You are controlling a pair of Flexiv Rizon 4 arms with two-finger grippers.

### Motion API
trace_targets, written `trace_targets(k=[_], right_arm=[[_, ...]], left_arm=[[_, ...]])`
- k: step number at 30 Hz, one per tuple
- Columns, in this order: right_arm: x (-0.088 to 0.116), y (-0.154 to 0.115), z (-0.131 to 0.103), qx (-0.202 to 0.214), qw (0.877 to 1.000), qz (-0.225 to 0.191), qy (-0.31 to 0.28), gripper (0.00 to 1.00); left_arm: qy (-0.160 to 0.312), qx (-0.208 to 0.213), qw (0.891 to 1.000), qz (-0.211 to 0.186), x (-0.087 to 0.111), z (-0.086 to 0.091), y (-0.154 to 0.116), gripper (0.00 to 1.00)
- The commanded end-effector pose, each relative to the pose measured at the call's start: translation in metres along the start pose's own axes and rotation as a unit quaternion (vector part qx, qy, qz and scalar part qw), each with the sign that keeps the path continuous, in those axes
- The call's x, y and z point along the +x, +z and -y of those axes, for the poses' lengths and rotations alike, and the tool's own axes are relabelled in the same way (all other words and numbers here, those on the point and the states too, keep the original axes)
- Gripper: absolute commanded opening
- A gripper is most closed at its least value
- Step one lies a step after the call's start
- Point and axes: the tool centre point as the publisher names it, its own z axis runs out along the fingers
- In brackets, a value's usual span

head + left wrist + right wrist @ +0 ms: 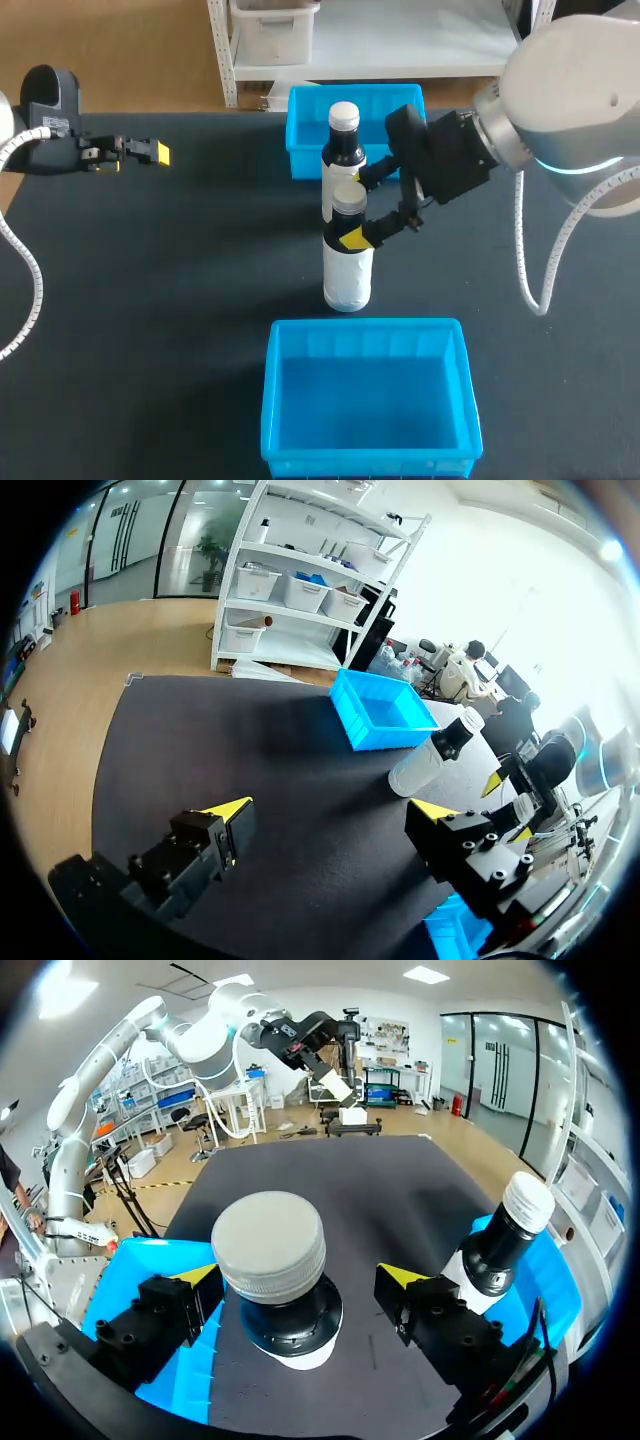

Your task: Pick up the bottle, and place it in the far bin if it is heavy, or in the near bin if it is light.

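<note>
Found right end effector (pixel 300 1278) spread wide astride near bottle (pixel 348 268) neck, seemingly untouching; left end effector (pixel 155 152) likewise wide, at its ten o'clock.

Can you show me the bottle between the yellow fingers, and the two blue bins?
Bottle (pixel 348 280), head view, on its white body.
Far bin (pixel 305 140), head view, on its bare inside.
Near bin (pixel 365 400), head view, on its bare floor.

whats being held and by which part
Nothing is held. The right gripper is open around the near bottle at neck height, not touching; the left gripper is empty.
</note>
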Motion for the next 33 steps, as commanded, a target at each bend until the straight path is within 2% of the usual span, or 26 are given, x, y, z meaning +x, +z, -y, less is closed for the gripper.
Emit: trace_targets(k=[1, 3, 6, 11, 13, 17, 22, 23, 28, 33], right_arm=[[0.0001, 0.0010, -0.0018, 0.001, 1.000, 0.002, -0.001, 1.00], [-0.0002, 0.0013, -0.0022, 0.000, 1.000, 0.003, -0.002, 1.00], [-0.0015, 0.0015, -0.0032, -0.001, 1.000, 0.004, -0.005, 0.84], [-0.0045, 0.0028, -0.0054, -0.005, 1.000, 0.007, -0.011, 0.84], [-0.0053, 0.0034, -0.0062, -0.006, 1.000, 0.007, -0.012, 0.73], [-0.0061, 0.0038, -0.0076, -0.008, 1.000, 0.008, -0.013, 0.72], [-0.0060, 0.0036, -0.0087, -0.009, 1.000, 0.008, -0.014, 0.65], [-0.0059, 0.0034, -0.0089, -0.010, 1.000, 0.008, -0.014, 0.67], [-0.0053, 0.0025, -0.0093, -0.009, 1.000, 0.007, -0.014, 0.63], [-0.0045, 0.0024, -0.0100, -0.011, 1.000, 0.007, -0.014, 0.48]], left_arm=[[0.000, 0.000, 1.000, 0.000, 0.0000, 0.0000, 0.0000, 1.00], [0.000, 0.000, 1.000, 0.000, 0.0000, 0.0000, 0.0000, 1.00], [0.000, 0.000, 1.000, 0.000, 0.0000, 0.0000, 0.0000, 1.00], [0.000, 0.000, 1.000, 0.000, 0.0000, 0.0000, 0.0000, 1.00], [0.000, 0.000, 1.000, 0.000, 0.0000, 0.0000, 0.0000, 1.00], [0.000, 0.000, 1.000, 0.000, 0.0000, 0.0000, 0.0000, 1.00], [0.000, 0.000, 1.000, 0.000, 0.0000, 0.0000, 0.0000, 1.00], [0.000, 0.000, 1.000, 0.000, 0.0000, 0.0000, 0.0000, 1.00], [0.000, 0.000, 1.000, 0.000, 0.0000, 0.0000, 0.0000, 1.00], [0.000, 0.000, 1.000, 0.000, 0.0000, 0.0000, 0.0000, 1.00]])
